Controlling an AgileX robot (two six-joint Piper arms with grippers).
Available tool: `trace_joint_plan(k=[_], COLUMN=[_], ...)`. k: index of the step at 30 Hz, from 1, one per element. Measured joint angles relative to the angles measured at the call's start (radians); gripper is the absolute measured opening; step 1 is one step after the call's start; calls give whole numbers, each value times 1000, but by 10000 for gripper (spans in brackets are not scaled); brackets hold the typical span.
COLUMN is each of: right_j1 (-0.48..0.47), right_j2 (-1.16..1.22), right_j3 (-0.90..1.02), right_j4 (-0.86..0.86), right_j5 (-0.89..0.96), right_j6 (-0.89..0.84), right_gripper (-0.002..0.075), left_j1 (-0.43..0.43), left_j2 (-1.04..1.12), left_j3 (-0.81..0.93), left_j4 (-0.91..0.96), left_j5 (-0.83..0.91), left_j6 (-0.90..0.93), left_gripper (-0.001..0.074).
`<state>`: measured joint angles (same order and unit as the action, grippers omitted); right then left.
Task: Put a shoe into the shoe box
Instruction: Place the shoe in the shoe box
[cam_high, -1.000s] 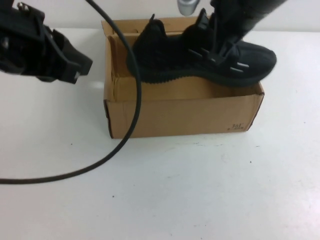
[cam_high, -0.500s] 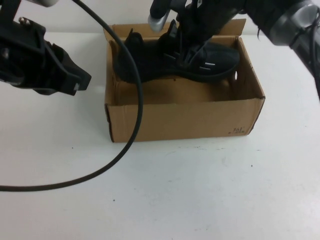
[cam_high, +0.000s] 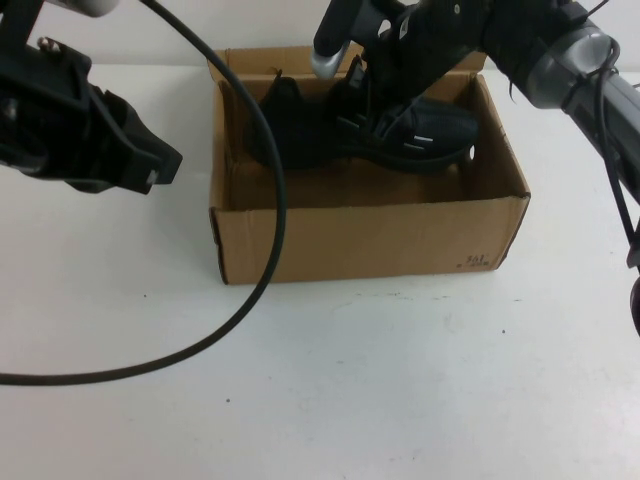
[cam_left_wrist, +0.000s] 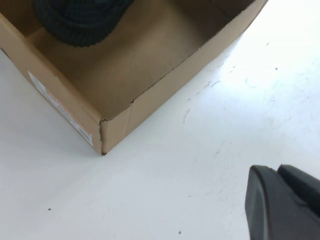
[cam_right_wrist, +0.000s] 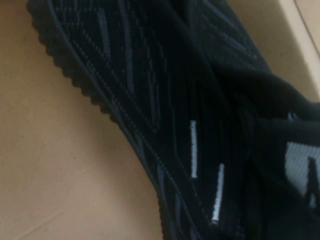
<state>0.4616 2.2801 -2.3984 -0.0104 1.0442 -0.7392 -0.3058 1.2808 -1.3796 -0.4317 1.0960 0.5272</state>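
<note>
My right end effector stays out of it no longer: clamped on the shoe, low inside the shoe box; release remains. Left end effector closed, empty, beside the box

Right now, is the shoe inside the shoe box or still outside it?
Inside. The shoe sits below the shoe box rim, gripped by the right gripper; the left gripper stays outside.
</note>
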Motion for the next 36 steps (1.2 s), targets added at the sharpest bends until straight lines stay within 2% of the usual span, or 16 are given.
trace_joint_plan(k=[5,8,11,14,16,23,25,27,30,32,36], right_j1=[-4,-4,-4,-5,-5,-5,-5,-5,-5,-5,-5], right_j2=[16,17,17,17,17,17,15,11,-10,-29,-55], right_j3=[0,0,0,0,-5,-7,-7,-7,-7,-7,-12], right_j4=[10,10,10,16,17,18,22,26,33,66,148], right_j5=[-34,-60,-84,-99,-112,-132,-129,-106,-37,14,134], right_j6=[0,0,0,8,18,40,61,71,76,80,85], right_gripper=[24,59,155,300,357,375,358,304,127,46,-4], left_j1=[0,0,0,0,0,0,0,0,0,0,0], left_j2=[0,0,0,0,0,0,0,5,40,82,202], left_j3=[0,0,0,0,0,0,0,0,-2,-7,-49], left_j4=[0,0,0,0,0,0,0,0,-11,-42,-117], left_j5=[0,0,0,0,0,0,0,0,-44,-92,-189], left_j6=[0,0,0,0,0,0,0,2,47,105,208], left_gripper=[-1,-1,-1,-1,-1,-1,-1,-1,-1,-1,-1])
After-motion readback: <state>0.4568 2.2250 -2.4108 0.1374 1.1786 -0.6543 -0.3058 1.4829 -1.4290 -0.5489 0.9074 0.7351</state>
